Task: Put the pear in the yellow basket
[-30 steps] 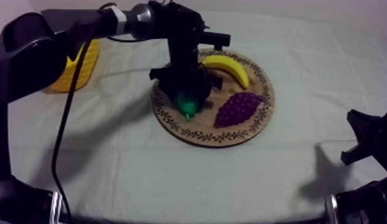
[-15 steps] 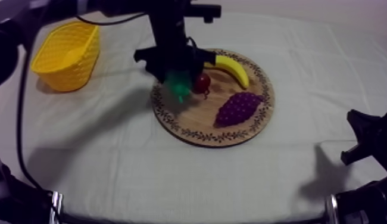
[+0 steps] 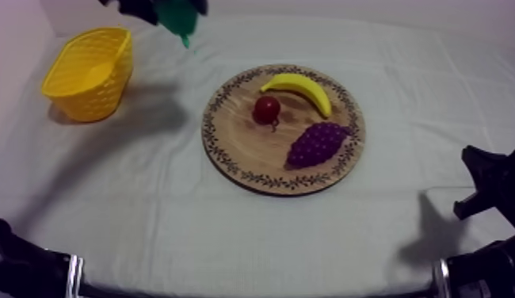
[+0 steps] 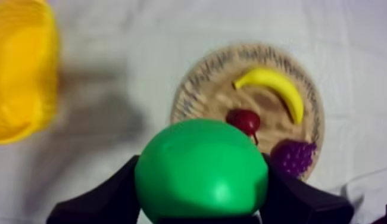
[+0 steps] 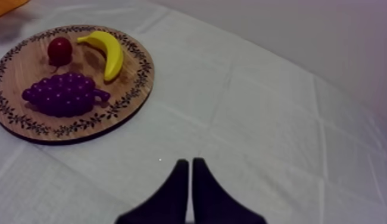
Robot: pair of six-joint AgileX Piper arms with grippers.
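The green pear (image 3: 178, 16) hangs high above the table's far side, between the basket and the board, with my left gripper (image 3: 169, 9) shut on it. Close up, the pear (image 4: 201, 171) sits between the black fingers (image 4: 106, 199). The yellow basket (image 3: 88, 72) stands at the far left and shows again beside the pear (image 4: 20, 68). The wooden board (image 3: 237, 139) lies in the middle. My right gripper (image 5: 191, 179) is shut on nothing, well above the cloth away from the board (image 5: 133, 65), and rests at the right edge (image 3: 486, 186).
On the board lie a banana (image 3: 302, 89), a small red fruit (image 3: 267, 109) and a bunch of grapes (image 3: 316, 144). Bare cloth stretches between the basket and the board and along the front.
My left gripper has lifted the pear off the board and carried it up and left toward the basket. The small red fruit is now uncovered. The right arm has not moved.
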